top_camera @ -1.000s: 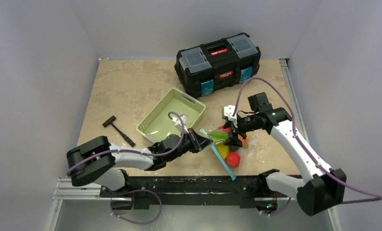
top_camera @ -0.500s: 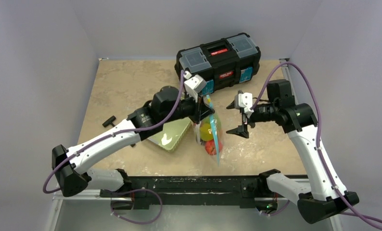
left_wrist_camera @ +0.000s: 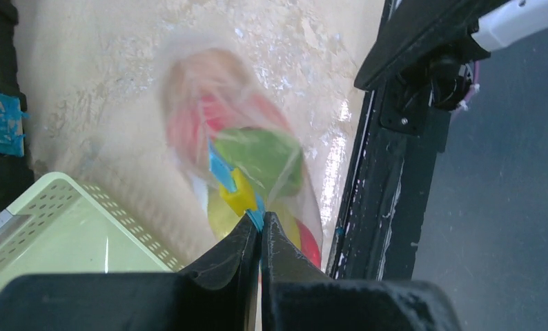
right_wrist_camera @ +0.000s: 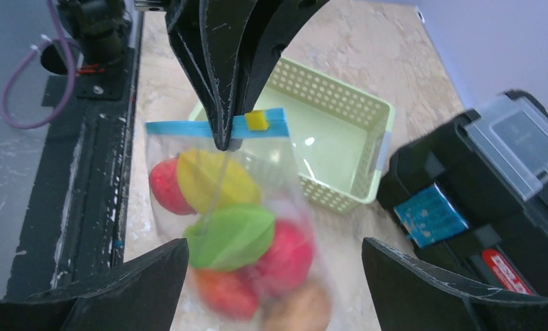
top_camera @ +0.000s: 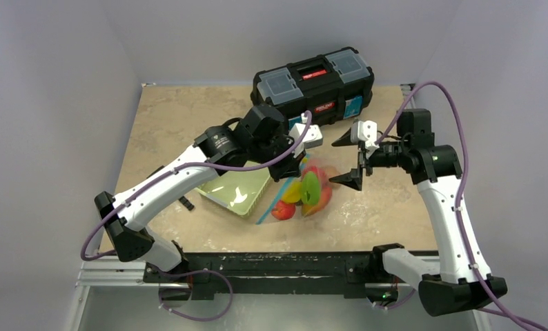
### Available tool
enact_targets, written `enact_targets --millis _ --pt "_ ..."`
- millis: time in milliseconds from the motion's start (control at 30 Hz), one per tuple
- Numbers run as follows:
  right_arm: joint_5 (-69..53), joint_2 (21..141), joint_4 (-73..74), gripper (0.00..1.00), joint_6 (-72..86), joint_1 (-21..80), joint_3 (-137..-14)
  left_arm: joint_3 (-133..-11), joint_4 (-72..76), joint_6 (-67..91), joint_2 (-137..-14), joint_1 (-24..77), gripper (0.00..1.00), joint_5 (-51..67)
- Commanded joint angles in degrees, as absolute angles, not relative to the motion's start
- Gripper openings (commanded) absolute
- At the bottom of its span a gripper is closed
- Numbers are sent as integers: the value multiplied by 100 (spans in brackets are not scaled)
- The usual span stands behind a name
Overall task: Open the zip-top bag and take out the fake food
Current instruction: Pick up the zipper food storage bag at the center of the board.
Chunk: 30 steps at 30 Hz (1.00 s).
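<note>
Right wrist view: left gripper (right_wrist_camera: pixel 223 141) clamps the teal zip strip (right_wrist_camera: pixel 181 128), so the zip-top bag (right_wrist_camera: pixel 238 207) dangles above the table (right_wrist_camera: pixel 368 41) just beside the green basket (right_wrist_camera: pixel 368 103), fake food (right_wrist_camera: pixel 230 238) sagging low; right gripper (right_wrist_camera: pixel 275 243) gapes wide opposite, probably squaring up for the yellow slider (right_wrist_camera: pixel 257 121)

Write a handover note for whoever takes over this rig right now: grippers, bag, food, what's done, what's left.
Left gripper: jaws shut on the teal zip strip of the zip-top bag, which hangs from them beside the green basket.
Right gripper: jaws wide open, facing the bag, touching nothing.
Fake food: all inside the bag.
Done: bag picked up.
Left: the zip looks closed, with the yellow slider next to the left jaws; open it and take the food out.
</note>
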<state>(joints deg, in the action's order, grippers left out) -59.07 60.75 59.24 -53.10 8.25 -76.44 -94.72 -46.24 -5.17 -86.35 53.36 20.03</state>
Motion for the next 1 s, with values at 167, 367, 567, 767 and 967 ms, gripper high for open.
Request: enact_targets --millis 167,367,567,767,967 --pt "-7202 6769 7111 99 -7378 827 -7587 -9747 -4645 -1114 -8488 5326 0 2555" --pt "-7305 7306 7682 96 -8100 1466 -7544 -9661 -4491 -996 -8610 5326 0 2684" --pt "-7288 7145 6581 84 -6720 1781 -7197 -9293 -4141 -823 -8479 5326 0 2686" --pt "-7109 6611 4611 68 -4705 1783 -6509 -8922 -3748 -479 -8329 5326 0 2679" --pt "-7000 6441 3735 0 -4029 1802 -6025 -8707 -3527 -374 -8274 5326 0 2723"
